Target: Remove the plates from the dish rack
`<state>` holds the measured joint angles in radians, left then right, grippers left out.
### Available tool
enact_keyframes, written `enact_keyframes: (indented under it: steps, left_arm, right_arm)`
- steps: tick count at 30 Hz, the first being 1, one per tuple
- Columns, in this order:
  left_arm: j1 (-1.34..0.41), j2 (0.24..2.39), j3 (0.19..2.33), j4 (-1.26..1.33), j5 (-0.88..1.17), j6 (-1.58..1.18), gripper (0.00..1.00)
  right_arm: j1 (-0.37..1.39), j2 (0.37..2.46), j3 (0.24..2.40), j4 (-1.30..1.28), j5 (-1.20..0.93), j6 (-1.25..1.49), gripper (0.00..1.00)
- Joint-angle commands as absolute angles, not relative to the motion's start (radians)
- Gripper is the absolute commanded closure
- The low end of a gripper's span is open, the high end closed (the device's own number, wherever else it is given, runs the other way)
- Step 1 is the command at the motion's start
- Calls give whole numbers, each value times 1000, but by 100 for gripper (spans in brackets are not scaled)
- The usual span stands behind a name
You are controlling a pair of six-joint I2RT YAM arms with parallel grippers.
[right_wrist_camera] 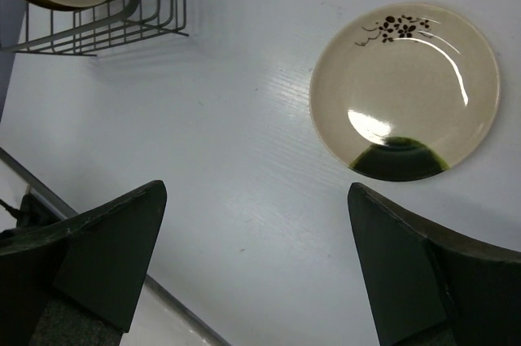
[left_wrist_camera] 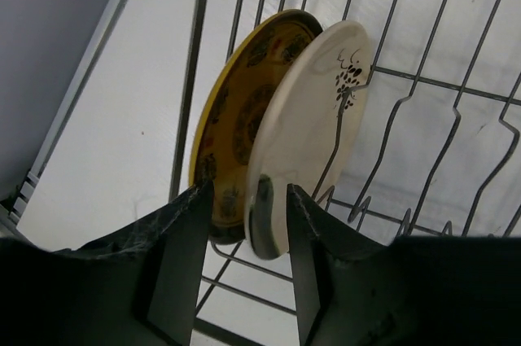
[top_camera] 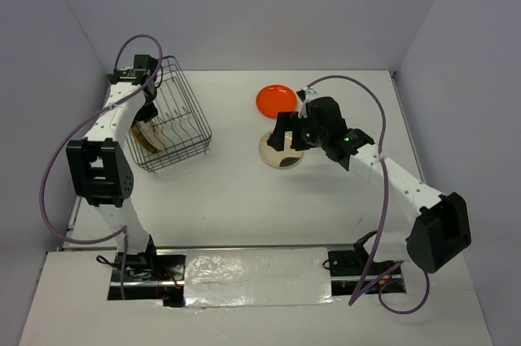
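In dish rack [top_camera: 186,110], left end effector [left_wrist_camera: 246,191] parted astride cream plate [left_wrist_camera: 305,134], rim half-hidden; right end effector [right_wrist_camera: 256,190] wide, empty.

A white table [top_camera: 244,199] with a faint wood grain fills the space, closed in by plain pale lilac-grey walls: a back wall [top_camera: 260,4] along the far edge, a left wall [top_camera: 37,77] and a right wall [top_camera: 476,77] along the side edges. They meet at the far corners. Along the middle of the near edge lies a strip of crinkled shiny film [top_camera: 256,277] on a white board [top_camera: 244,326]. The light is soft and even, with faint shadows.
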<state>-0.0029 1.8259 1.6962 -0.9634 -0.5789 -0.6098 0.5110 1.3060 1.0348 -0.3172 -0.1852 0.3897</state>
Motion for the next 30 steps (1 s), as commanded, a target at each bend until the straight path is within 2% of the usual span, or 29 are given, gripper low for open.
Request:
enact_keyframes:
  steps: [1,7,10,12,14,19,26,28,30]
  left_arm:
    - [-5,1870,1718,-943,-575,-626,47]
    - [-5,1870,1654,-900,-569,-632,58]
    - [-5,1873,1664,-910,-568,-629,73]
    - [-5,1870,1678,-926,-577,-632,87]
    - [-5,1844,1693,-949,-598,-634,94]
    - [-5,1769,1765,-995,-620,-594,99]
    - [-12,1723,2073,-1172,-609,-474,100]
    - [-15,1656,2083,-1148,-490,-422,100]
    - [-14,1586,1992,-1024,-332,-388,99]
  right_arm:
    - [534,1241,1026,-235,-230,406,0]
    - [563,1259,1045,-247,-210,402,0]
    - [572,1266,1046,-244,-209,406,0]
    - [578,1267,1043,-238,-206,411,0]
    - [581,1267,1039,-238,-206,414,0]
    - [584,1262,1032,-226,-224,426,0]
    - [584,1249,1011,-108,-336,497,0]
    - [584,1255,990,-27,-449,531,0]
    - [584,1269,965,145,-558,612,0]
